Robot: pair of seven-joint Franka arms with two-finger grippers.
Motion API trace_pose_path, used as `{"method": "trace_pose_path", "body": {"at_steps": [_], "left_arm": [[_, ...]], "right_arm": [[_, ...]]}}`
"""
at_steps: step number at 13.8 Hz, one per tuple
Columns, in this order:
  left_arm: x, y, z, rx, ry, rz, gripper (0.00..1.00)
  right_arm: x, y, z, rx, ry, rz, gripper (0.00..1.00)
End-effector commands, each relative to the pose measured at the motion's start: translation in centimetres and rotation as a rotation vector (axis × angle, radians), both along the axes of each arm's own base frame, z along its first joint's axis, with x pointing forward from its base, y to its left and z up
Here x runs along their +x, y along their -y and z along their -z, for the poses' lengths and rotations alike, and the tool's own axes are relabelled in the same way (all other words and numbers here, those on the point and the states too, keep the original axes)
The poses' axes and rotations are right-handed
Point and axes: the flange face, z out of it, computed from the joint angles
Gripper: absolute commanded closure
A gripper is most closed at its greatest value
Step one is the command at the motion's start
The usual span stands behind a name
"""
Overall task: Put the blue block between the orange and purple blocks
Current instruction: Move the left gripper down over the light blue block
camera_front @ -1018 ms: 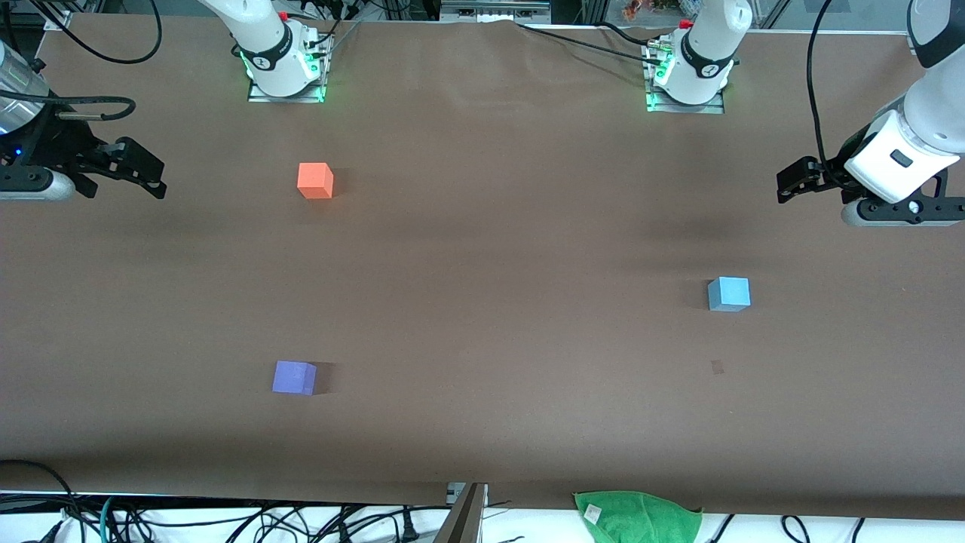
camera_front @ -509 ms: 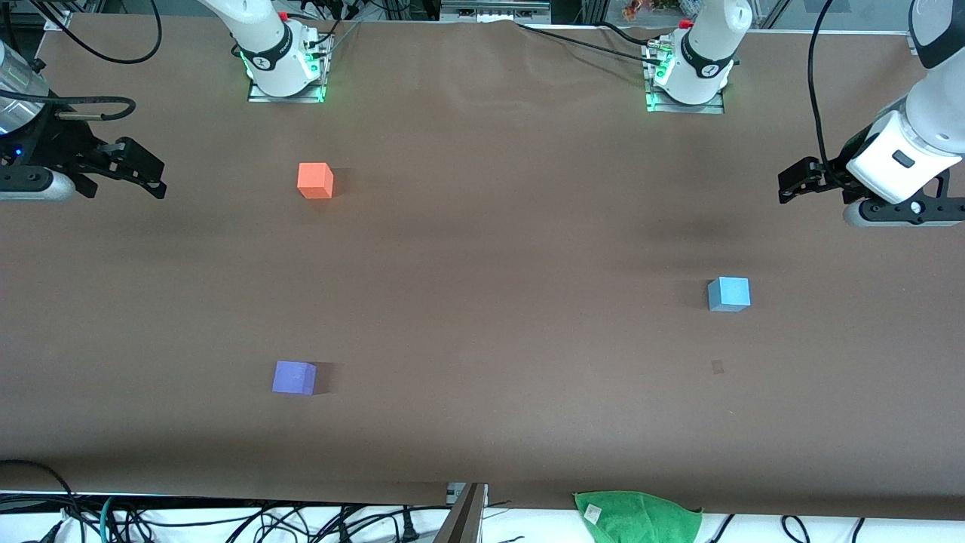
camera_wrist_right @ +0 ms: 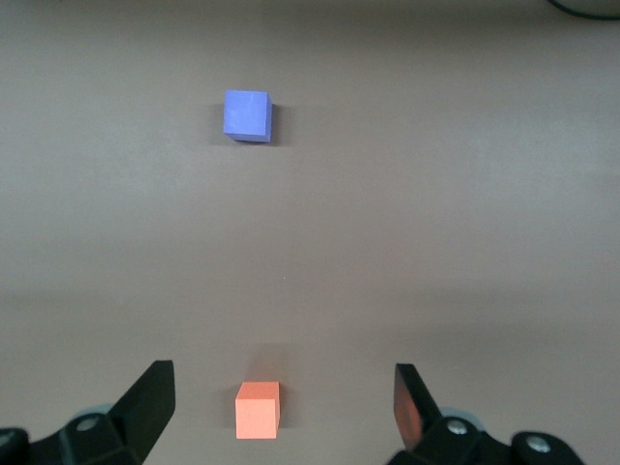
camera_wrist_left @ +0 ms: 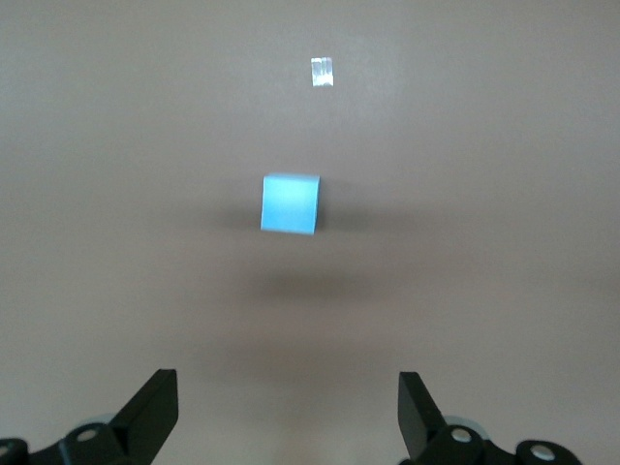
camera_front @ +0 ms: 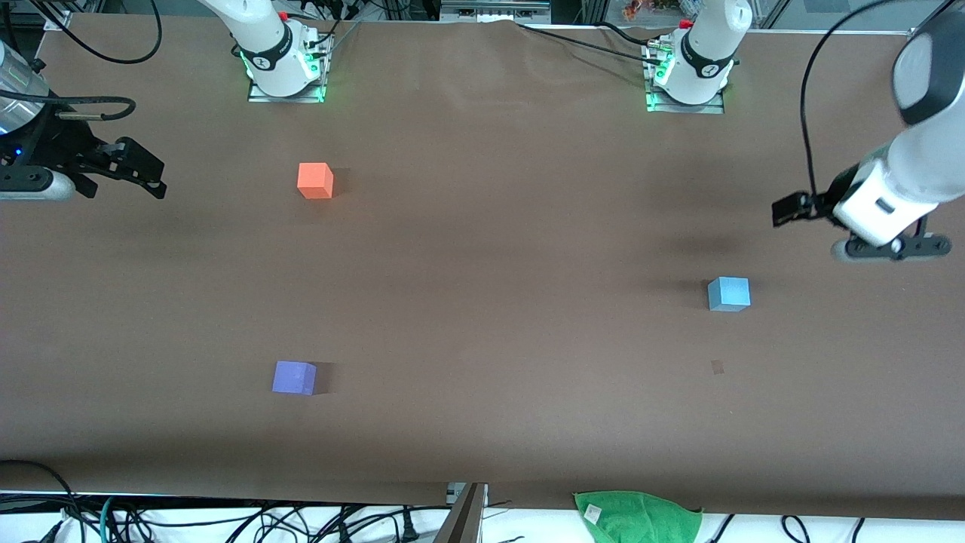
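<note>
The sky-blue block [camera_front: 729, 293] sits on the table toward the left arm's end; it also shows in the left wrist view [camera_wrist_left: 290, 204]. The orange block [camera_front: 315, 180] lies toward the right arm's end, farther from the front camera, and the purple block [camera_front: 294, 377] lies nearer to it. Both show in the right wrist view, the orange block [camera_wrist_right: 258, 410] and the purple block [camera_wrist_right: 247, 115]. My left gripper [camera_front: 788, 209] [camera_wrist_left: 288, 417] is open and empty, up in the air over the table close to the blue block. My right gripper [camera_front: 151, 177] [camera_wrist_right: 284, 412] is open and empty, waiting at its end of the table.
A green cloth [camera_front: 638, 515] hangs at the table's edge nearest the front camera. A small pale tape mark [camera_front: 717, 367] lies on the table nearer the front camera than the blue block. Cables run along the table's edges.
My left arm has swung and its gripper has come down a little toward the blue block. The blocks and the right arm have not moved.
</note>
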Motion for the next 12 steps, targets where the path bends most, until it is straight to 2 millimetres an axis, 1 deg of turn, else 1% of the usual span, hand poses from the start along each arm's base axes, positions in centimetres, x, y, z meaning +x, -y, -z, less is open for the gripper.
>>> {"method": "trace_pose_path", "body": {"at_steps": [1, 3, 4, 6, 8, 10, 12], "left_arm": [[2.1, -0.2, 4.3, 0.005, 0.031, 0.026, 0.0], [2.3, -0.3, 7.9, 0.039, 0.086, 0.053, 0.0], [2.0, -0.5, 10.0, 0.044, 0.116, 0.073, 0.0], [1.1, -1.8, 13.5, 0.035, 0.177, 0.095, 0.0], [-0.2, -2.5, 17.2, 0.029, 0.224, 0.104, 0.0], [-1.0, -2.7, 21.1, 0.021, 0.272, 0.105, 0.0], [-0.9, -2.9, 23.4, 0.016, 0.293, 0.103, 0.0]], "right_arm": [[-0.3, 0.0, -0.6, -0.003, 0.001, -0.012, 0.0], [-0.3, 0.0, -0.6, -0.003, -0.001, -0.012, 0.0], [-0.3, 0.0, -0.6, -0.003, 0.001, -0.012, 0.0], [-0.3, 0.0, -0.6, -0.003, 0.001, -0.012, 0.0], [-0.3, 0.0, -0.6, -0.003, 0.001, -0.012, 0.0], [-0.3, 0.0, -0.6, -0.003, 0.001, -0.012, 0.0], [-0.3, 0.0, -0.6, -0.003, 0.001, -0.012, 0.0]]}}
